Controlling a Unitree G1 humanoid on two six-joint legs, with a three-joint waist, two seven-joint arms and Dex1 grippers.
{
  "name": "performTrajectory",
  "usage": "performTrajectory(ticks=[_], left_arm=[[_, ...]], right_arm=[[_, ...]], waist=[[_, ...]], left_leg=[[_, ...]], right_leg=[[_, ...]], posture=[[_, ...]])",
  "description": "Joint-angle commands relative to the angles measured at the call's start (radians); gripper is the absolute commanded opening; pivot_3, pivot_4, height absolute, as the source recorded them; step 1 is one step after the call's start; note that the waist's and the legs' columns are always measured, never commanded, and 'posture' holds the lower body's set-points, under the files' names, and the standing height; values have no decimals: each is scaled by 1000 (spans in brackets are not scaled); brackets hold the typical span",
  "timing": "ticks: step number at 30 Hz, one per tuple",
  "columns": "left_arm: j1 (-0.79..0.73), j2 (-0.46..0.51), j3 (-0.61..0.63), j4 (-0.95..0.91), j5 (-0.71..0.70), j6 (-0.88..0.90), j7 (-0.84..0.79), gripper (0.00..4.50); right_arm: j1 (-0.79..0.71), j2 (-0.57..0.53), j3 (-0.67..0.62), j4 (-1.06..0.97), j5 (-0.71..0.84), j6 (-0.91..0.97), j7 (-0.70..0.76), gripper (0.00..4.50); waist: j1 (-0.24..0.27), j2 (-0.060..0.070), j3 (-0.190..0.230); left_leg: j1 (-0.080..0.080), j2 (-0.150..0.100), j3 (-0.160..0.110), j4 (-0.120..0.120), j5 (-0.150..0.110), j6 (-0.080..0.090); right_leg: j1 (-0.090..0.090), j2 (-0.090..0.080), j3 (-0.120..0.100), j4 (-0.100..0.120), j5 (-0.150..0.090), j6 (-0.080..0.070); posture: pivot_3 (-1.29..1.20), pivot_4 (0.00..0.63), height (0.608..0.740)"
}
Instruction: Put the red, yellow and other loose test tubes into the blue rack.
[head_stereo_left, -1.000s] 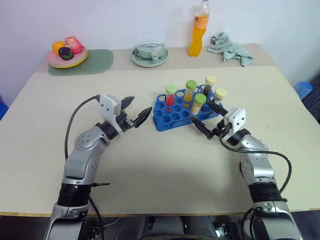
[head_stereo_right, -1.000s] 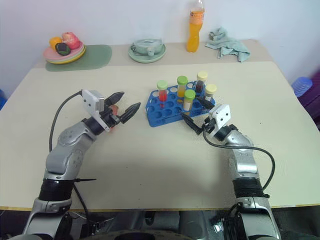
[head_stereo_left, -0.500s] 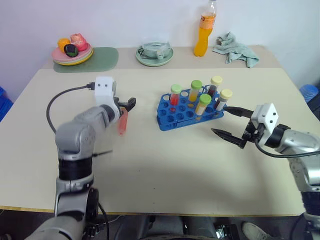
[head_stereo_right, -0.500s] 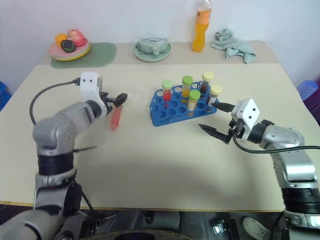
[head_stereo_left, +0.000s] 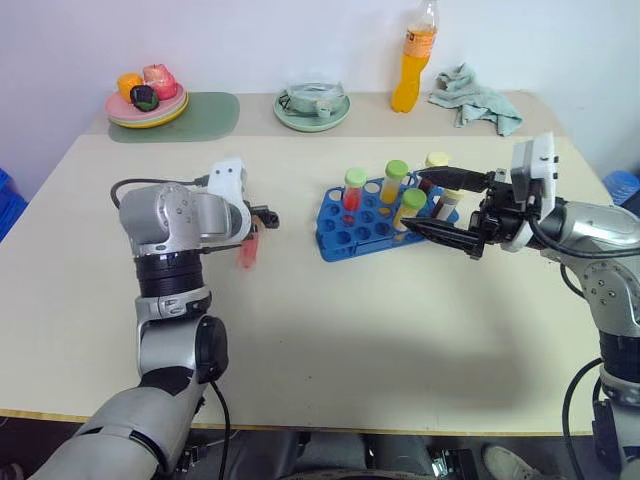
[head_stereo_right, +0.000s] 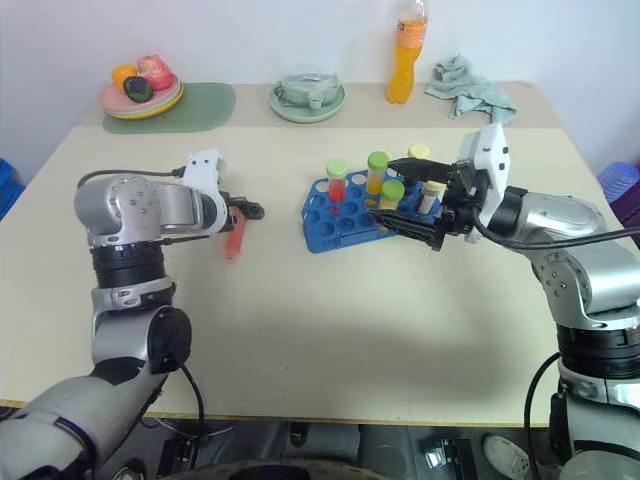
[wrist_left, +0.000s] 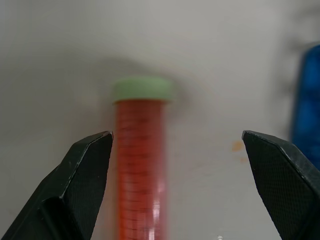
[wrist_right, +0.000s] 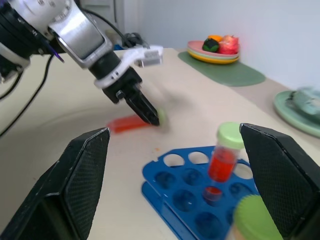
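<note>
A loose test tube (head_stereo_left: 247, 249) with pinkish-red liquid and a green cap (wrist_left: 143, 90) lies flat on the table, left of the blue rack (head_stereo_left: 345, 236). My left gripper (wrist_left: 176, 135) points down at it, open, one finger on each side of the tube without touching it. The rack holds several upright capped tubes, among them a red one (wrist_right: 222, 160). My right gripper (head_stereo_left: 411, 197) hangs open in the air over the rack's right half, pointing left, with nothing between its fingers.
Along the table's far edge stand a tall orange drink bottle (head_stereo_left: 410, 62), a crumpled grey-green cloth (head_stereo_left: 477, 95), a pale green plate (head_stereo_left: 312, 118) with a cup, and a fruit plate (head_stereo_left: 147, 108) on a green mat.
My left gripper has tipped from level to pointing down over the red tube. My right gripper has risen from beside the rack's right end to above it. The camera has shifted too.
</note>
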Motion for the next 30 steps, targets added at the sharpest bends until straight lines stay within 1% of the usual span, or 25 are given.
performTrajectory(ticks=[1, 7, 9, 11, 12, 13, 15, 16, 19, 21, 22, 24, 25, 26, 27, 28, 29, 30], left_arm=[[-59, -44, 38, 42, 54, 8, 42, 4263], [-136, -111, 132, 154, 154, 2, 120, 4263], [-156, -117, 152, 182, 173, 1, 131, 3713], [-171, -121, 171, 201, 195, -1, 147, 3005], [-177, -121, 178, 209, 203, -2, 150, 2553], [-182, -121, 189, 215, 213, -6, 158, 1972], [-189, -118, 201, 227, 227, -15, 166, 976], [-191, -116, 209, 231, 232, -19, 169, 751], [-183, -110, 210, 214, 238, -7, 160, 750], [-141, -78, 129, 150, 199, -1, 90, 750], [-79, -46, 71, 39, 126, 4, 2, 750], [28, -4, -3, -158, 45, -56, -123, 750], [73, 2, -3, -235, 13, -119, -172, 750], [107, 1, 24, -291, -36, -168, -234, 750], [139, 7, 72, -339, -142, -161, -344, 750], [203, 62, 72, -420, -233, -215, -497, 750], [261, 125, 35, -478, -259, -288, -600, 750], [311, 200, -34, -513, -256, -357, -686, 750]], right_arm=[[-27, 4, -10, -30, 21, 27, -13, 4245], [-29, 16, -5, -33, 9, 30, -20, 4245], [-26, 20, -4, -38, 8, 31, -23, 4327], [-25, 22, -3, -40, 6, 30, -25, 4327], [-25, 23, -2, -40, 5, 29, -26, 4327], [-24, 24, -2, -40, 5, 29, -28, 4327], [-23, 25, -2, -40, 4, 27, -30, 4327], [-21, 25, -2, -40, 3, 25, -30, 4327], [-17, 28, 2, -39, -4, 18, -31, 4327], [-18, 30, 5, -37, -10, 13, -31, 4327], [-17, 31, 5, -38, -12, 11, -34, 4327], [-13, 31, 3, -39, -17, 6, -38, 4327], [-10, 31, 1, -40, -20, 4, -39, 4327], [-7, 31, 0, -41, -22, 2, -41, 4327], [-3, 32, -3, -40, -25, 0, -45, 4327], [7, 35, -7, -47, -28, -1, -55, 4327], [16, 38, -11, -50, -29, -3, -63, 4327], [24, 42, -13, -54, -32, -5, -72, 4327]], waist=[[1, 0, 0], [-4, -1, 1], [-5, -1, 1], [-4, -1, 1], [-4, -1, 1], [-4, -1, 1], [-3, -1, 1], [-4, -1, 1], [-4, -1, 1], [-7, -1, 1], [-9, -1, 1], [-19, -1, 1], [-21, -1, 1], [-22, -1, 1], [-20, -1, 1], [-16, -1, 1], [-16, -1, 1], [-17, -1, 1]], left_leg=[[0, 0, 0, 0, 0, 0], [-1, 0, 0, 0, 0, -1], [-1, 0, 0, 0, 0, -1], [-1, 0, 1, 0, 0, -1], [-1, 0, 1, 0, 0, -1], [-1, 0, 1, 0, 0, -1], [-1, 0, 1, 0, 0, -1], [-1, 0, 1, 0, 0, -1], [-1, 0, 1, 1, 0, -1], [-1, 0, 1, 1, 0, -1], [-1, 0, 1, 0, 0, -2], [-1, 0, 2, -1, 2, -6], [-1, 1, 3, -1, 3, -6], [-1, 1, 2, -1, 3, -5], [-1, 1, 2, 0, 3, -5], [-2, 0, 2, 1, 3, -5], [-2, 0, 2, 1, 3, -6], [-2, 1, 2, 1, 2, -6]], right_leg=[[0, 0, 0, 0, 0, 0], [-1, 0, 0, 0, 0, 0], [-1, 0, 0, 0, 0, 1], [-1, 0, 0, 0, 0, 1], [-1, 0, 0, 0, 0, 1], [-1, 0, 0, 0, 0, 1], [-1, 0, 0, 0, 0, 1], [-1, 0, 0, 0, 0, 1], [-1, 0, 0, 0, 1, 1], [-1, 0, 0, 1, 1, 1], [-2, 0, 0, 1, 1, 1], [-3, 0, 1, 2, 1, 1], [-4, 0, 2, 2, 1, 1], [-4, 0, 2, 2, 1, 0], [-4, 0, 2, 2, 1, 0], [-3, 0, 1, 1, 1, 0], [-3, 0, 1, 1, 1, 0], [-3, 0, 1, 1, 1, 0]], posture=[[0, 150, 739], [0, 150, 739], [0, 150, 739], [0, 150, 739], [0, 150, 739], [0, 150, 739], [0, 150, 739], [0, 150, 739], [0, 150, 739], [0, 150, 739], [0, 150, 739], [0, 150, 739], [0, 150, 739], [0, 150, 739], [0, 150, 739], [0, 150, 739], [0, 150, 739], [0, 150, 739]])
